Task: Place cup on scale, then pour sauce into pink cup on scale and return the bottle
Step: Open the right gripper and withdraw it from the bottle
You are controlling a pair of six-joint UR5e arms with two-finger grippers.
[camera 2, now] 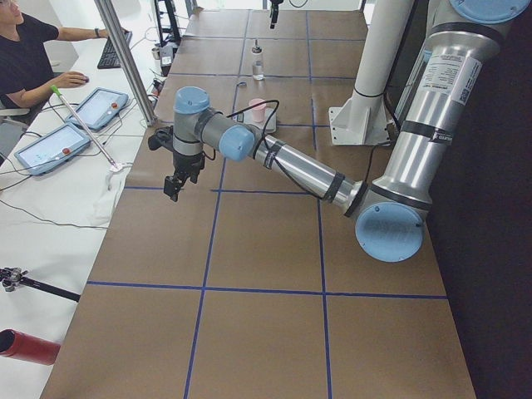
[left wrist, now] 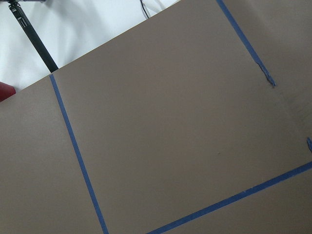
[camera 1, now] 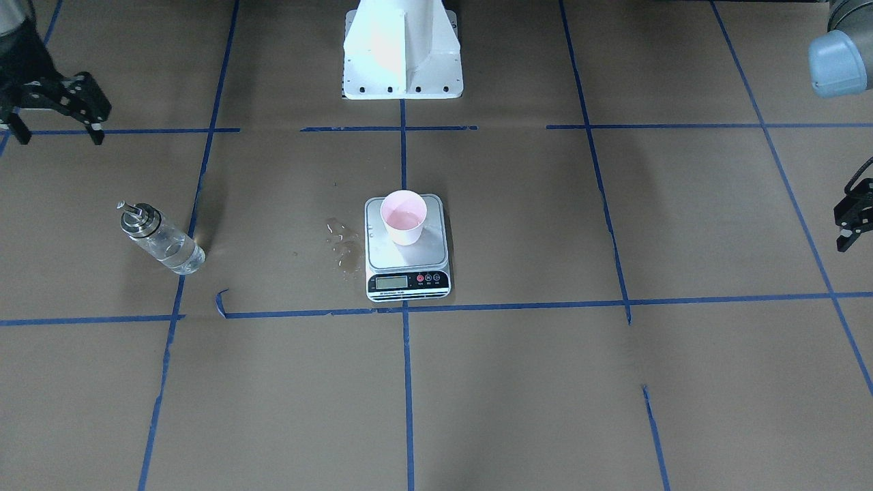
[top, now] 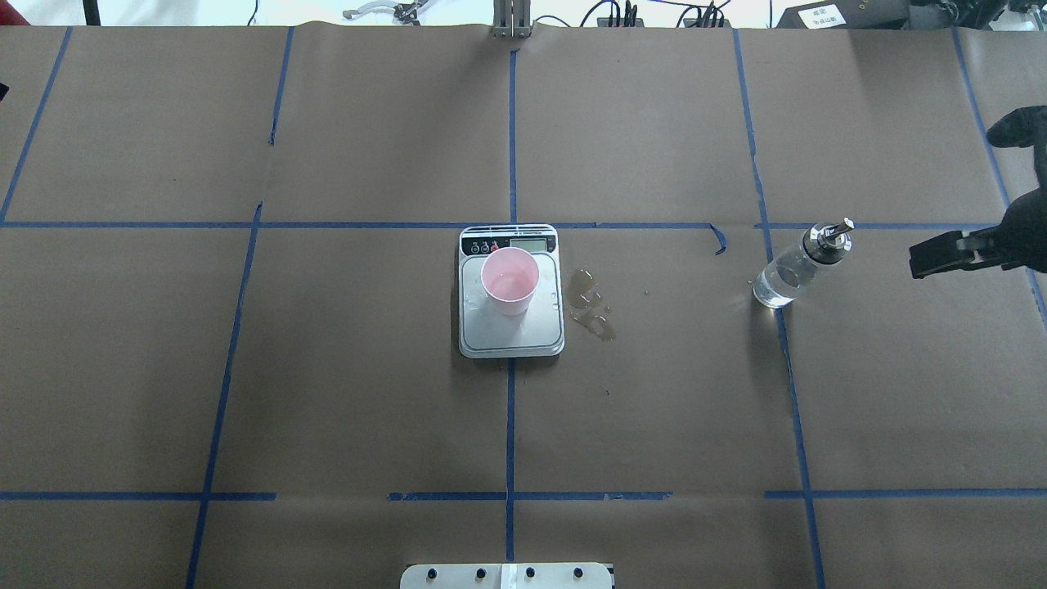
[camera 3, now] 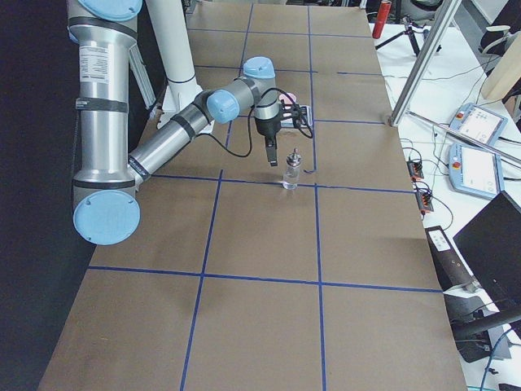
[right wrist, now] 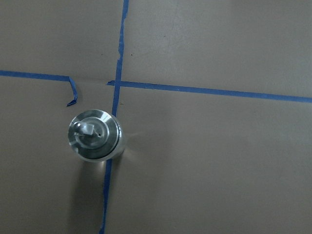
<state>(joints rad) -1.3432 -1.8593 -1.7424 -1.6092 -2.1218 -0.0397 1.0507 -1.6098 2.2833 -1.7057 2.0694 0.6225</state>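
- At the table's middle, on the silver-grey platform of the flat square kitchen scale [top: 511, 334], stands the small tapered pink paper cup [top: 510, 281], upright and set toward the display end.
- Inside the cup lies a shallow layer of clear, colourless sauce [camera 1: 402, 219].
- Just beside the scale, on the robot's right, a small wet puddle [top: 590, 304] marks the brown paper table cover [top: 368, 393].
- Well apart from the scale, further to the robot's right, the small clear glass bottle with shiny silver cap and thin spout [top: 797, 266] stands upright on a blue tape line [top: 792, 393], with clear liquid in its lower part.
- Near the bottle but not touching it hangs the right gripper [camera 1: 63, 136]; its two black fingers [camera 1: 95, 116] are spread wide with nothing between them.
- Its wrist camera looks straight down on the bottle's cap.
- Far off on the robot's left the left gripper [camera 1: 854, 217] hangs over bare paper, cut off by the picture's edge; its jaws are wide open.
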